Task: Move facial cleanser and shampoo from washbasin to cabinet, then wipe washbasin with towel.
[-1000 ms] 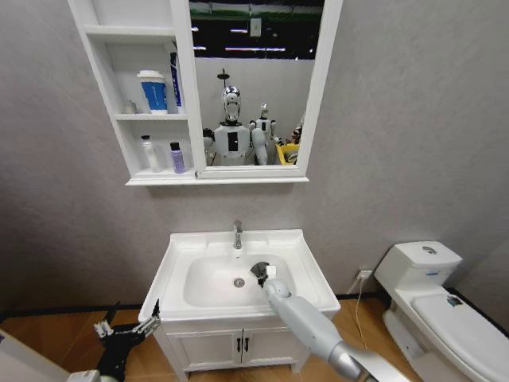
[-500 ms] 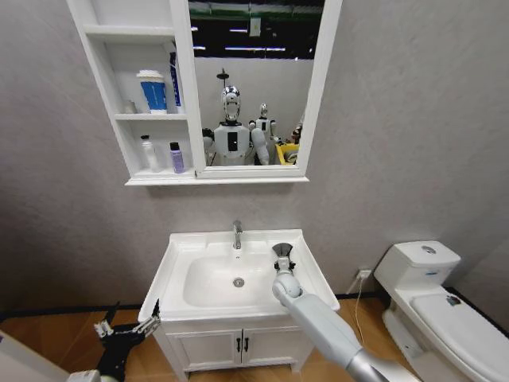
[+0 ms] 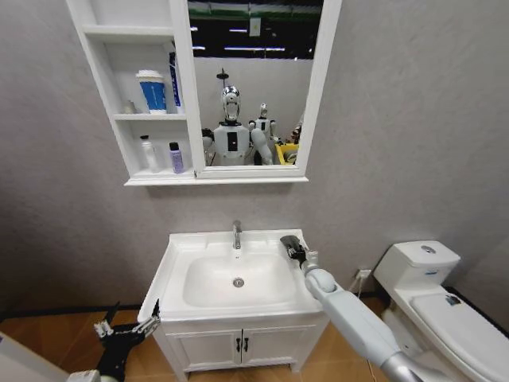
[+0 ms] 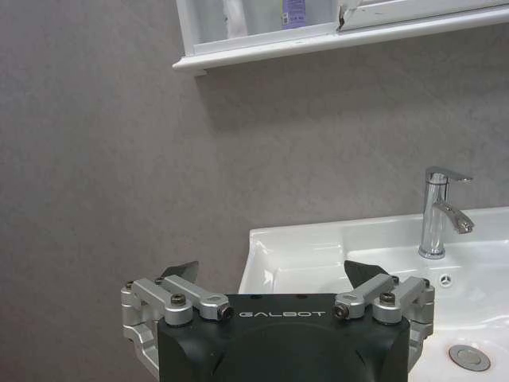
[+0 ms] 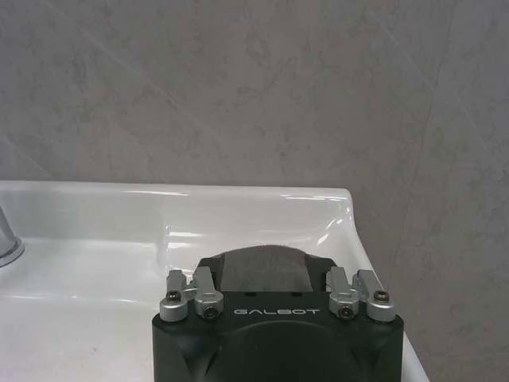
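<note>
The right gripper [image 3: 291, 244] is seen over the far right corner of the washbasin [image 3: 179, 253], just right of the chrome faucet [image 3: 237, 234], with the right arm stretched up to it from the near right. In the right wrist view the gripper [image 5: 266, 274] is opening around the towel [image 5: 265, 269], a dark grey cloth bunched between its fingers and resting against the flat white rim close to the grey wall. The oval bowl with its drain [image 3: 238, 282] lies to the left of that gripper.

The left gripper [image 3: 127, 328] is parked low at the near left, beside the washbasin's left edge and above the wooden floor; in the left wrist view its fingers [image 4: 178, 271] are spread wide with nothing between them.

Above the washbasin, the cabinet [image 3: 110, 119] is mounted on the wall. A white bottle [image 3: 147, 153] and a purple bottle [image 3: 176, 157] stand on its lowest shelf, a blue and white tube [image 3: 153, 90] on the middle one. A white toilet [image 3: 433, 306] stands at the right.
</note>
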Available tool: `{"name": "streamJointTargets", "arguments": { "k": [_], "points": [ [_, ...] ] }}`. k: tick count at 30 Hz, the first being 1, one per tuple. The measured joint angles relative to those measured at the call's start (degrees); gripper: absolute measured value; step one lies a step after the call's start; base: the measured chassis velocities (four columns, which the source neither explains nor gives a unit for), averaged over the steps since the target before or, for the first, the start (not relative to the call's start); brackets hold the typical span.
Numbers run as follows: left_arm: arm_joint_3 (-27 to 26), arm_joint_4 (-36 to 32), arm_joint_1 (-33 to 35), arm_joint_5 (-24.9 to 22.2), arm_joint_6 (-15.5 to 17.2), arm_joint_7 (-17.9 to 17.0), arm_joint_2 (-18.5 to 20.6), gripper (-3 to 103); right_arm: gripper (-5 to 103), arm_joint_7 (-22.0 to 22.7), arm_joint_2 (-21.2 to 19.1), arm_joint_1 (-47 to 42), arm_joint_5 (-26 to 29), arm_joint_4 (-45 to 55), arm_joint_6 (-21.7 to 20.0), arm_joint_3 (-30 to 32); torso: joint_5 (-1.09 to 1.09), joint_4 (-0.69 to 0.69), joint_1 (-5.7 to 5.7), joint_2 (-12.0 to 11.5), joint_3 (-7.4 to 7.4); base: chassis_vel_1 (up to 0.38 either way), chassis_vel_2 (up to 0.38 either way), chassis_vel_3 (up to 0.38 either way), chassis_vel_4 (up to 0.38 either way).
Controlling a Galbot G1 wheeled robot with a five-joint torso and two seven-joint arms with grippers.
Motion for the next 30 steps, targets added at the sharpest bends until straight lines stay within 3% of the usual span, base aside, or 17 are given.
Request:
{"name": "streamJointTargets", "arguments": {
  "k": [7,8,11,15,19,23,24,27,28,30],
  "points": [
    [0.00,0.00,0.00,0.00,0.00,0.00,0.00,100,86,-1.04,-0.39,-2.36,-4.50,0.41,-0.40,1.94,0.00,0.01,0.00,0.00,0.00,0.000,0.000,0.000,0.000],
    [0.00,0.00,0.00,0.00,0.00,0.00,0.00,100,86,-1.04,-0.39,-2.36,-4.50,0.41,-0.40,1.94,0.00,0.01,0.00,0.00,0.00,0.000,0.000,0.000,0.000],
    [0.00,0.00,0.00,0.00,0.00,0.00,0.00,100,99,-0.60,-0.47,-7.18,-7.09,5.83,2.01,4.77,-0.01,0.01,0.00,0.00,0.00,0.000,0.000,0.000,0.000],
    [0.00,0.00,0.00,0.00,0.00,0.00,0.00,100,100,0.29,-0.62,-10.76,-8.91,9.56,3.78,7.02,0.00,0.01,0.00,0.00,0.00,0.000,0.000,0.000,0.000],
    [0.00,0.00,0.00,0.00,0.00,0.00,0.00,100,100,0.69,-2.19,-19.32,-11.63,19.12,5.57,14.11,-0.01,0.01,0.00,0.00,0.00,0.000,0.000,0.000,0.000],
    [0.00,0.00,0.00,0.00,0.00,0.00,0.00,100,100,2.19,-2.13,-38.06,-13.04,35.49,6.81,25.25,-0.02,0.00,0.00,0.00,-0.01,0.000,0.000,0.000,0.000],
    [0.00,0.00,0.00,0.00,0.00,0.00,0.00,100,100,2.19,-2.13,-38.06,-13.04,35.49,6.81,25.25,-0.02,0.00,0.00,0.00,-0.01,0.000,0.000,0.000,0.000],
    [0.01,0.00,0.00,0.00,0.00,0.00,0.00,100,100,2.69,2.67,-53.67,-17.36,46.91,8.31,31.29,-0.02,0.00,-0.01,0.01,-0.01,0.000,0.000,0.000,0.000],
    [0.01,0.00,0.00,0.00,0.00,0.00,0.00,100,100,2.69,2.67,-53.67,-17.36,46.91,8.31,31.29,-0.02,0.00,-0.01,0.01,-0.01,0.000,0.000,0.000,0.000],
    [0.01,0.00,0.00,0.00,0.00,0.00,0.01,100,100,3.36,6.99,-61.76,-21.81,51.82,10.60,32.69,-0.02,-0.01,-0.02,0.02,-0.01,0.000,0.000,0.000,0.000]
  ]
}}
